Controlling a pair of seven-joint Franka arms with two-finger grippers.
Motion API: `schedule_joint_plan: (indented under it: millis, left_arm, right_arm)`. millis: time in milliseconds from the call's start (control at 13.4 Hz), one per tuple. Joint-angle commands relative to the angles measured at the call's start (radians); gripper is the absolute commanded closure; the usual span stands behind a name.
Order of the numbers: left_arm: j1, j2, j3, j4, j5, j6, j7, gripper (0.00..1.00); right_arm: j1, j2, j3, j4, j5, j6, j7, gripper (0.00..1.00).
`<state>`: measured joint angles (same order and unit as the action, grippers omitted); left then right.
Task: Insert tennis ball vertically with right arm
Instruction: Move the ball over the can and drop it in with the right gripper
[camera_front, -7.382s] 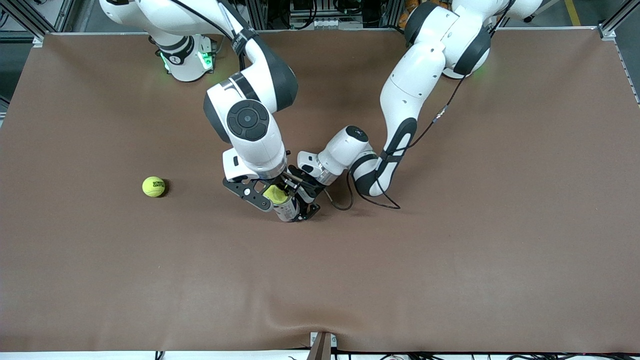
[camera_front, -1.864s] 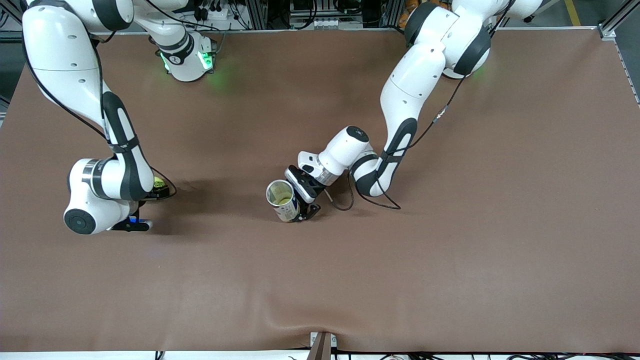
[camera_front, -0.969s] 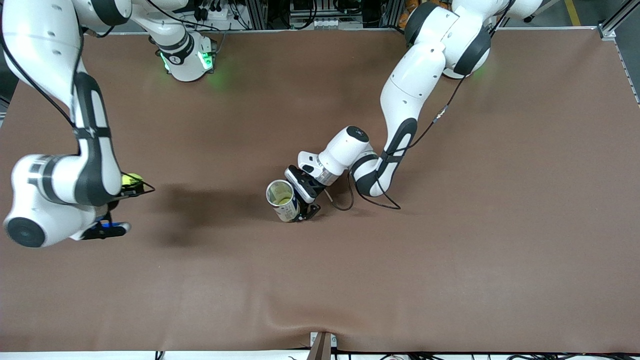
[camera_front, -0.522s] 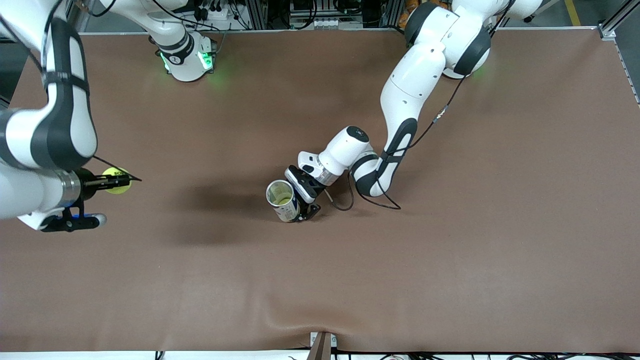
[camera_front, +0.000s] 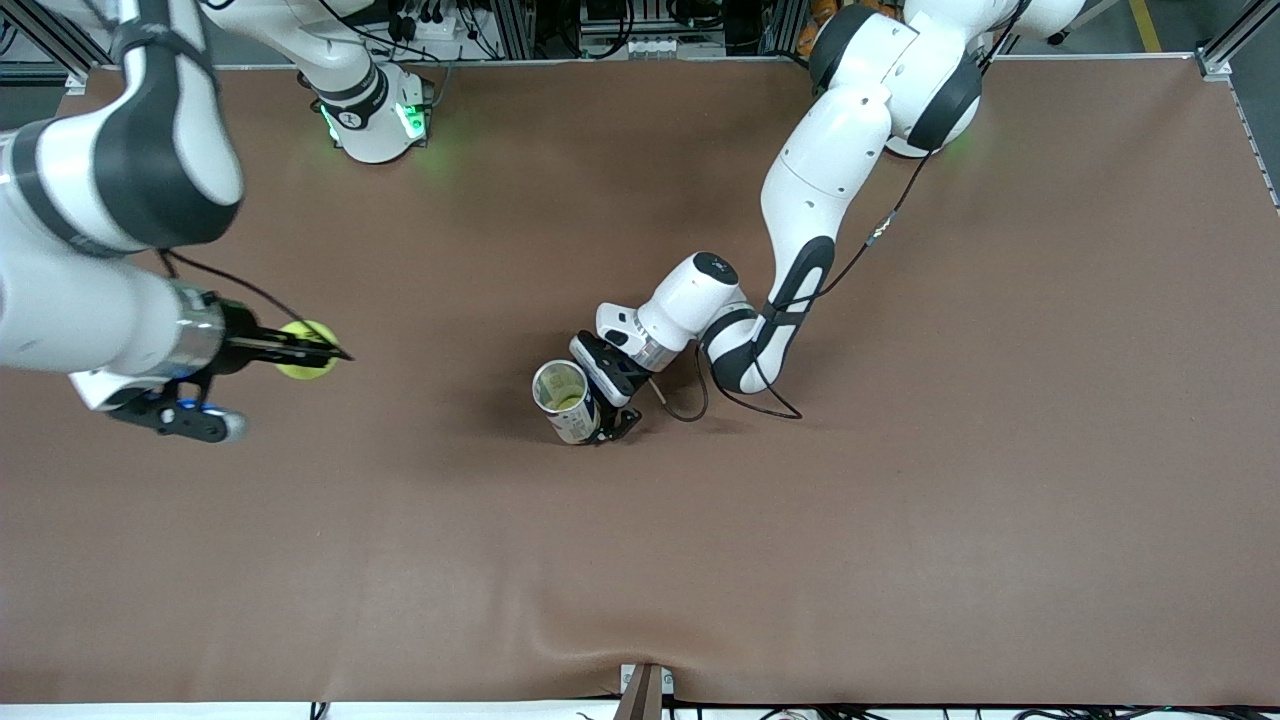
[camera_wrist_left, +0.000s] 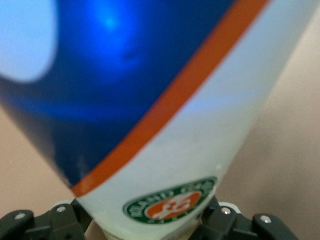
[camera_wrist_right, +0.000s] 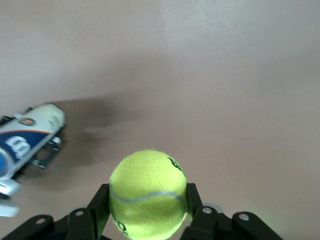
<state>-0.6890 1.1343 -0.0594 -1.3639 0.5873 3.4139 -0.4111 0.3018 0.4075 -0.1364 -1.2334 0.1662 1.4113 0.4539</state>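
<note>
A yellow-green tennis ball (camera_front: 298, 369) is pinched between the black fingers of my right gripper (camera_front: 308, 350), up over the mat toward the right arm's end of the table. The right wrist view shows the ball (camera_wrist_right: 147, 192) filling the right gripper (camera_wrist_right: 147, 206), one finger (camera_wrist_right: 97, 207) on each side. A white, blue and orange can (camera_front: 562, 398) stands near the middle of the mat with its open mouth up and something yellow-green inside. My left gripper (camera_front: 605, 395) is shut on the can's side. The can (camera_wrist_left: 165, 125) fills the left wrist view.
The brown mat (camera_front: 900, 480) covers the whole table. The left arm's forearm (camera_front: 800, 270) and a looped black cable (camera_front: 745, 400) lie beside the can, toward the left arm's end. The can (camera_wrist_right: 30, 135) also shows at the edge of the right wrist view.
The right arm has lifted the tennis ball off the mat and swung it toward the can. The left arm and the can have not moved.
</note>
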Motion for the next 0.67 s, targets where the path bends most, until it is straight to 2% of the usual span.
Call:
schedule_joint_plan:
  millis: [0, 298, 596]
  left_arm:
    - [-0.003, 0.01, 0.016, 0.005, 0.016, 0.008, 0.0, 0.16]
    - [-0.001, 0.01, 0.015, 0.006, 0.014, 0.008, 0.0, 0.16]
    - [-0.001, 0.01, 0.016, 0.005, 0.016, 0.007, 0.0, 0.16]
  right_arm:
    - [0.075, 0.005, -0.009, 0.032, 0.018, 0.043, 0.179, 1.0]
    - [0.18, 0.017, -0.011, 0.04, 0.023, 0.191, 0.414, 1.0]
    - [0.278, 0.077, -0.012, 0.04, 0.013, 0.314, 0.621, 1.0]
